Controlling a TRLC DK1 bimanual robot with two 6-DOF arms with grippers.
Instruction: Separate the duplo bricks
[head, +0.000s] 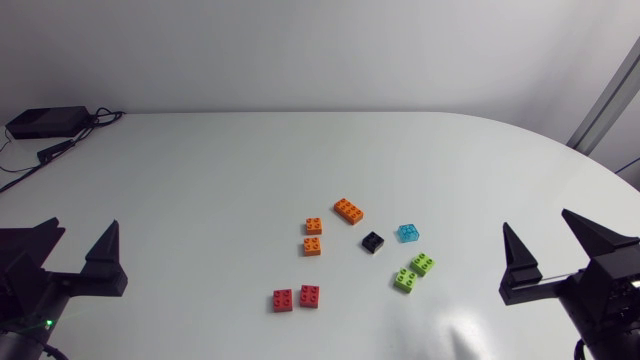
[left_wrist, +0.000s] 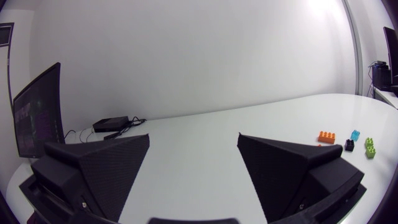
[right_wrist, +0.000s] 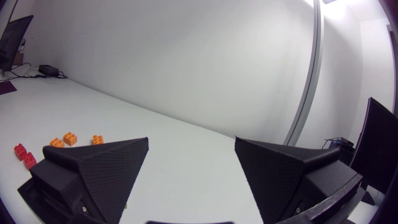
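Step in hand: judged from the layout, either nothing has begun or the work is done. No brick looks stacked on another, and both arms sit at the sides of the surface (head: 200, 170).
Left tool (head: 82, 225): spread wide, holding nothing, well apart from the bricks.
Right tool (head: 537, 222): spread wide, holding nothing, nearer the green bricks (head: 404, 281).
Bricks: mid-surface between the arms. The long orange brick (head: 348, 210) lies farthest back, with two small orange bricks (head: 313, 246) near it. The black brick (head: 373, 241) and clear blue brick (head: 407, 233) lie apart. The red bricks (head: 283, 300) sit just beside each other.
Closest pair: the green bricks seem to touch at a corner.
Next move: if any joint remains, it is probably the green pair. That calls for one tool to steady one brick while the other tool draws its neighbour away.
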